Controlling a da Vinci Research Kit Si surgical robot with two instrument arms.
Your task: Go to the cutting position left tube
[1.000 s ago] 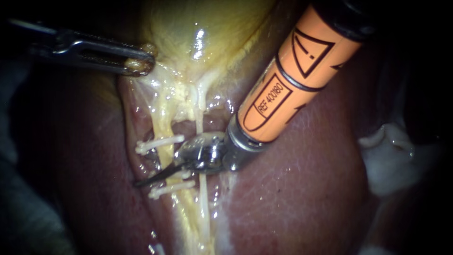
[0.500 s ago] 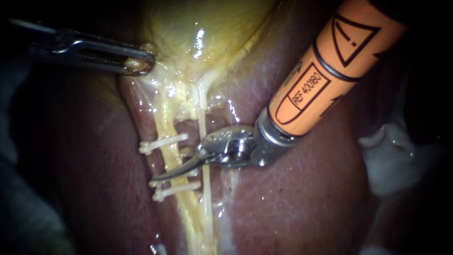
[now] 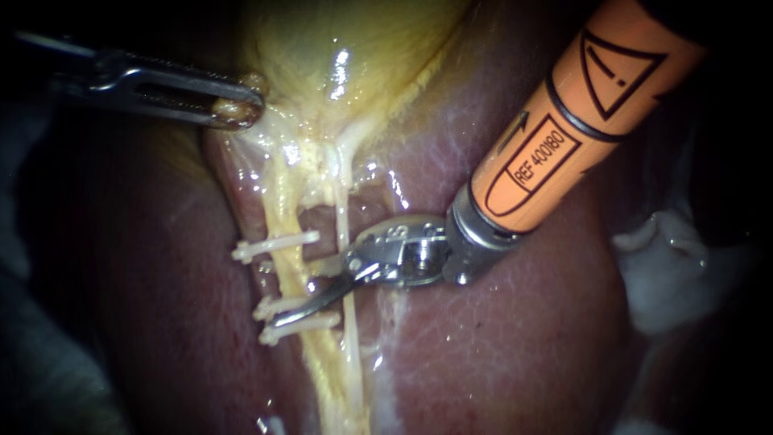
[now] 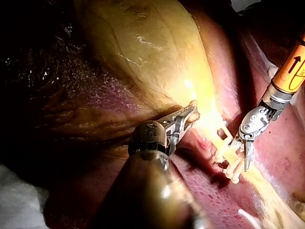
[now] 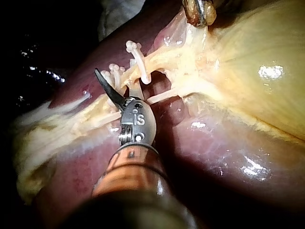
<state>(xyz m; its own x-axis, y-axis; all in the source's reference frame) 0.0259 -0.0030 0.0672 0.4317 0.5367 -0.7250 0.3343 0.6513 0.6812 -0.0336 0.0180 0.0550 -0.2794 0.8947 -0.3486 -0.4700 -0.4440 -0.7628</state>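
Three white plastic clips (image 3: 274, 244) cross the pale yellow left tube (image 3: 282, 205); the orange-shafted right instrument (image 3: 294, 302) holds its blades parted astride it between clips, and the grey metal left instrument (image 3: 241, 106) clamps the yellow gallbladder (image 3: 338, 48).

Right instrument (image 3: 288, 316): shiny metal tip, orange plastic sleeve. Gallbladder (image 3: 346, 48): wet, glossy. Clips (image 3: 274, 244) beside that tip: matt white plastic.

Bare room on the left tube (image 3: 287, 270) lay only between the upper clip (image 3: 274, 246) and the lower pair (image 3: 318, 321) (the right instrument's (image 3: 294, 308) tip lay across it); the right tube (image 3: 345, 234) crowded alongside.
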